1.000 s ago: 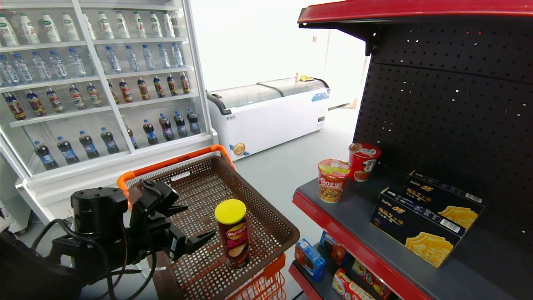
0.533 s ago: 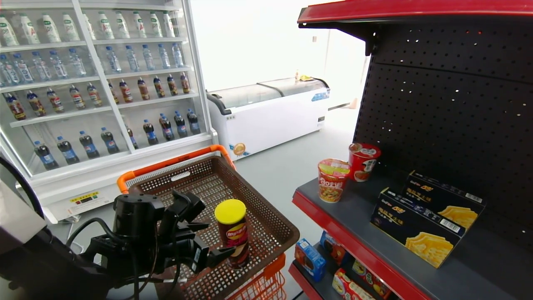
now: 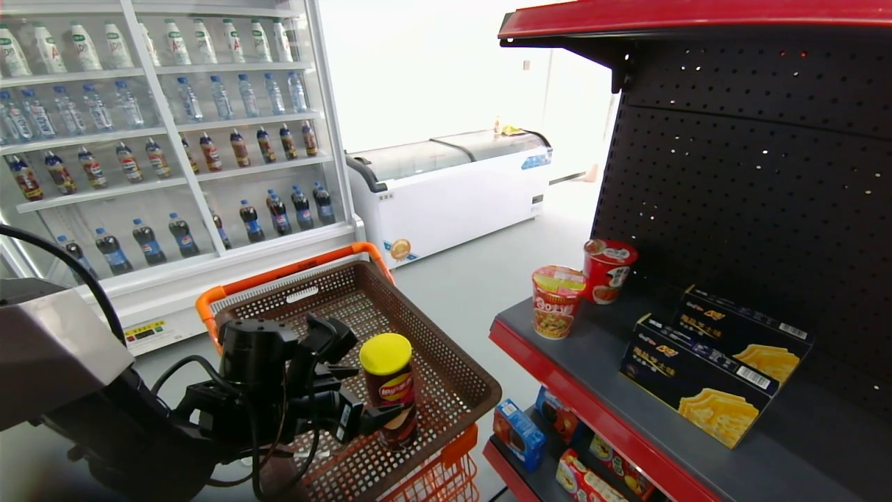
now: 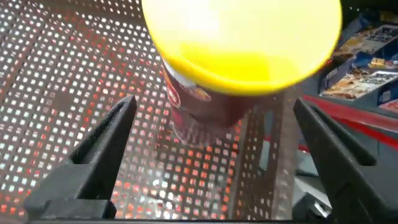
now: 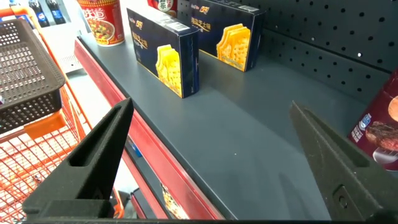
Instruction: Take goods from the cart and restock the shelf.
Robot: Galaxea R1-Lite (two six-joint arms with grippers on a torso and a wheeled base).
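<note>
Left jaws gape empty, just reaching the can (image 3: 391,390) in the cart (image 3: 446,355), so we ease fwd, centre it, close mid-body & lift straight.

**Open left gripper (image 3: 380,394) astride yellow-lidded dark red cylindrical chip can (image 3: 391,383)**

The black left gripper sits inside the brown perforated plastic basket (image 3: 446,362) of the orange-handled cart (image 3: 293,268). One finger lies on each side of the upright chip can. To the right, the grey shelf with a red front edge (image 3: 592,376) bears two cup noodle tubs (image 3: 556,301) and two dark blue boxes (image 3: 697,387).
</note>
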